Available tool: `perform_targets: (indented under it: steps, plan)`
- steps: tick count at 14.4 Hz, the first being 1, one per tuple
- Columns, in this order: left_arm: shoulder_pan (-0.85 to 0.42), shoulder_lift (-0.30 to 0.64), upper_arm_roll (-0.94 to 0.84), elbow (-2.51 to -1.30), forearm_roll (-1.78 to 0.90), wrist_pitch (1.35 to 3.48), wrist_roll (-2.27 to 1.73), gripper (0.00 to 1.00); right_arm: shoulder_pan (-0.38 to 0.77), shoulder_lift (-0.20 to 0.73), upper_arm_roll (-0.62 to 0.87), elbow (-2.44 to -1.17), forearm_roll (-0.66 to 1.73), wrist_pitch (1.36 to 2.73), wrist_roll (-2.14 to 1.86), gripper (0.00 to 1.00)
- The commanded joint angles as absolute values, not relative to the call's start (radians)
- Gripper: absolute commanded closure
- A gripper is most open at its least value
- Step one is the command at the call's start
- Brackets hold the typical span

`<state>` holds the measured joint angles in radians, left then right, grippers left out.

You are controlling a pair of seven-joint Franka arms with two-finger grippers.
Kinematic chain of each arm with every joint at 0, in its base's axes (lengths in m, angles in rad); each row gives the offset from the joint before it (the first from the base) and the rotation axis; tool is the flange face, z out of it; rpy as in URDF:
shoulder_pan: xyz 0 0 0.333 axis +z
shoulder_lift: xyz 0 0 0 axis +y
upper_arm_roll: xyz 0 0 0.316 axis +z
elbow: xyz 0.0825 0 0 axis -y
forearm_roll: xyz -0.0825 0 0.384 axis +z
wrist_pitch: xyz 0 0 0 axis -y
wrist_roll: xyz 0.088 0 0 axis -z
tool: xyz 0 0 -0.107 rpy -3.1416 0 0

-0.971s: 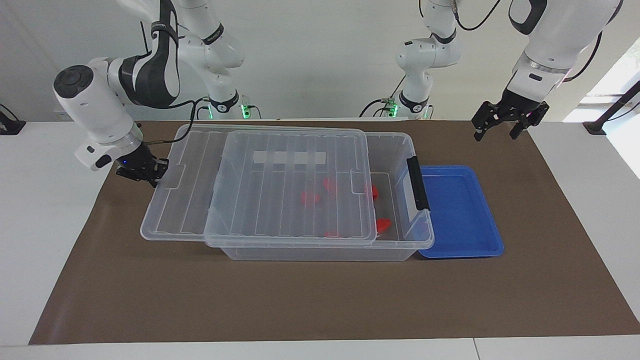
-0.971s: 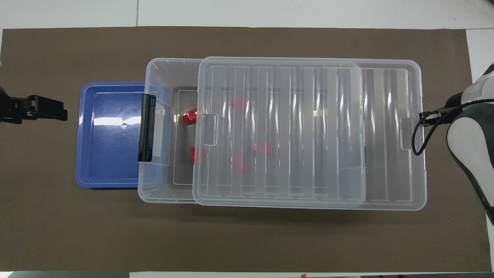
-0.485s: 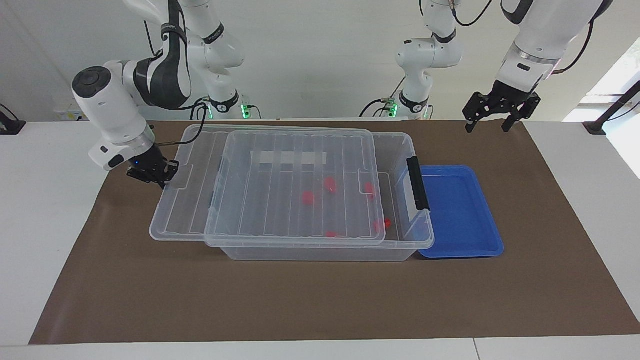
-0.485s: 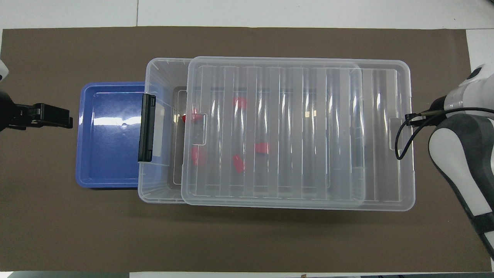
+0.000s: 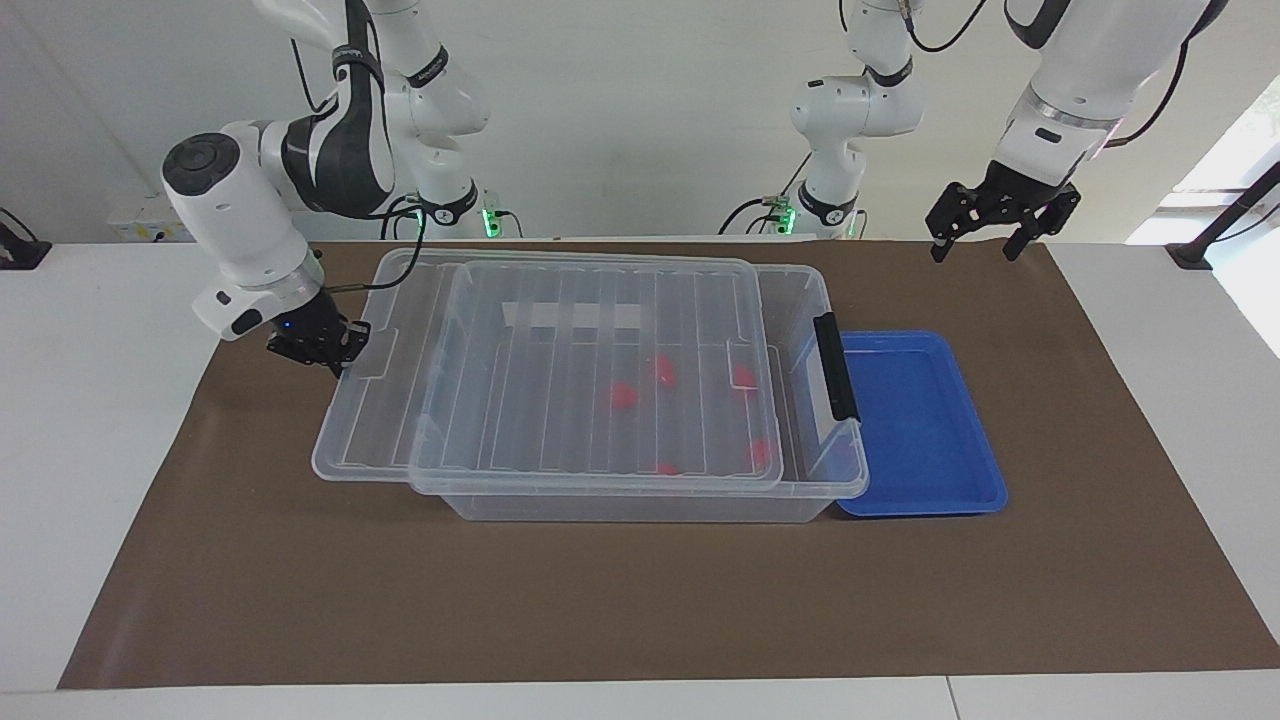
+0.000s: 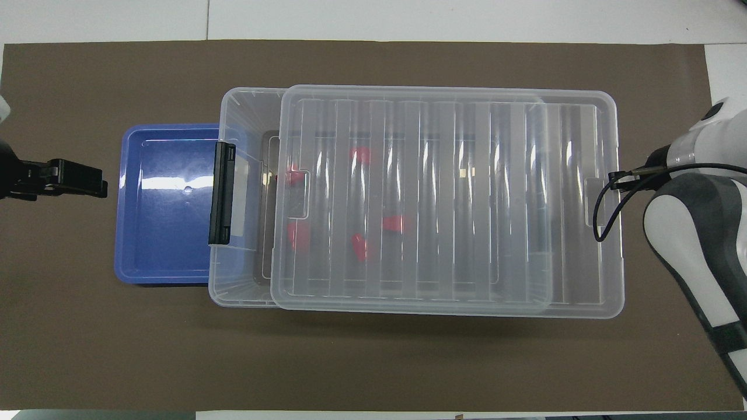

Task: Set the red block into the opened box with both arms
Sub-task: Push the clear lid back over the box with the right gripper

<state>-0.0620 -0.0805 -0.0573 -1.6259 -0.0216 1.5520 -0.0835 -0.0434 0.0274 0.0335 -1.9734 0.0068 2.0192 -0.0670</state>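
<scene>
- Right gripper (image 5: pixel 335 362) sits at the lid's (image 5: pixel 560 380) tab on the right arm's end of the table; we read its fingertips as pressed together, though we cannot tell if plastic is pinched between them.
- Left gripper (image 5: pixel 985 245) hangs with its fingers spread apart over the brown mat (image 5: pixel 640 600) past the blue tray (image 5: pixel 925 480), holding nothing.
- Compared with a second ago, we see the lid has slid toward the left arm's end, so it now covers more of the opened box (image 5: pixel 640 505); only a narrow strip by the black latch bar (image 5: pixel 836 366) stays uncovered.
- Since then the right gripper has moved along with the lid, and the left gripper has risen slightly.
- We count several red blocks (image 6: pixel 299 235) lying on the box floor, all now seen through the lid as blurred pink-red patches; the one that showed bare earlier is now under the lid's edge.
- Box and lid are clear, glossy plastic; the lid is a rounded rectangle with parallel raised ribs.
- Smooth, shallow and shiny, the tray touches the box's latch end.
- Matte brown paper-like mat covers the white table (image 5: pixel 100 450).
</scene>
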Motion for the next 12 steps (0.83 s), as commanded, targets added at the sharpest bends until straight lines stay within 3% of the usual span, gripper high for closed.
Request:
perform_targets:
  steps: [1,12]
  plan:
    - [-0.081,-0.097,-0.041,-1.632,-0.011,1.526,-0.084,0.0,-0.034,0.015,0.041,-2.005,0.023,2.046,-0.04,1.0]
    - [-0.072,-0.126,-0.04,-1.634,-0.011,1.526,-0.084,0.0,0.009,0.014,0.041,-2.006,0.023,2.049,0.02,1.0]
